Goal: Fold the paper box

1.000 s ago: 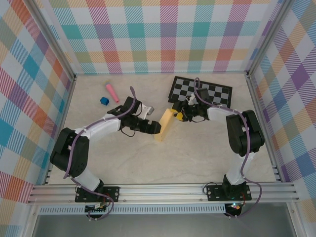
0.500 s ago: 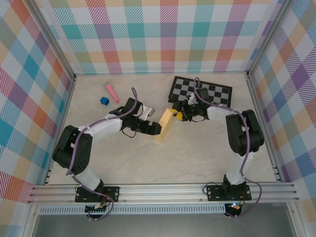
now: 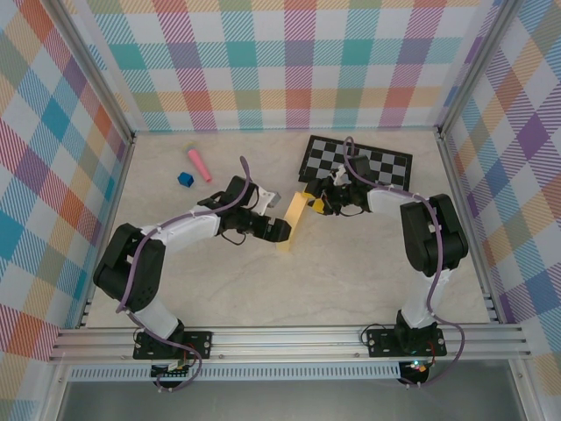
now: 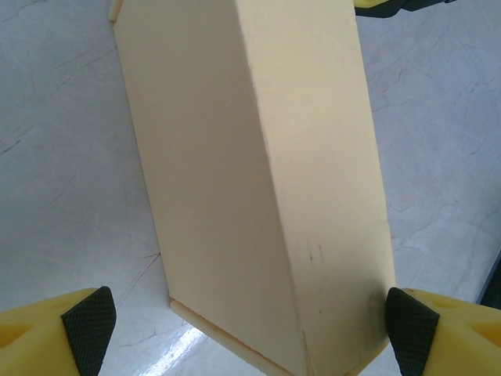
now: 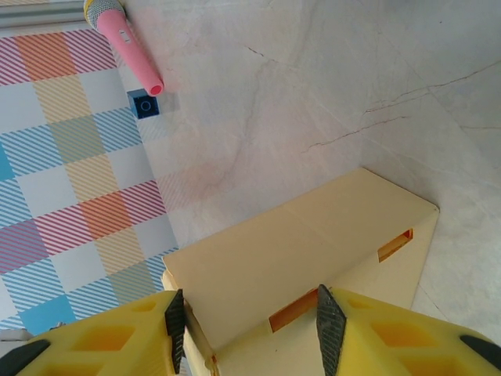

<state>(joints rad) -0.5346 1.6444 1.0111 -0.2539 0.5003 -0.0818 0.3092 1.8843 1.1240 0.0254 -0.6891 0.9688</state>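
Leaning tilted on edge mid-table (image 3: 368, 281), the yellow-orange thin cardboard box (image 3: 294, 221): right jaws clamp its upper end, left jaws straddle it wide; bare table surrounds it.

One box (image 3: 294, 221), with two orange slots (image 5: 395, 244) counted on its side from the right wrist. Two arms (image 3: 188, 230), each with one gripper: left gripper (image 3: 280, 231), right gripper (image 3: 319, 205). Two black pads (image 4: 88, 329) per wrist view, four in all. Two bases (image 3: 173, 344) on one rail (image 3: 289, 338). One checkered board (image 3: 386, 165). One pink microphone (image 3: 199, 164). One blue block (image 3: 184, 180). One table (image 3: 351, 281). Three plaid walls (image 3: 298, 61).
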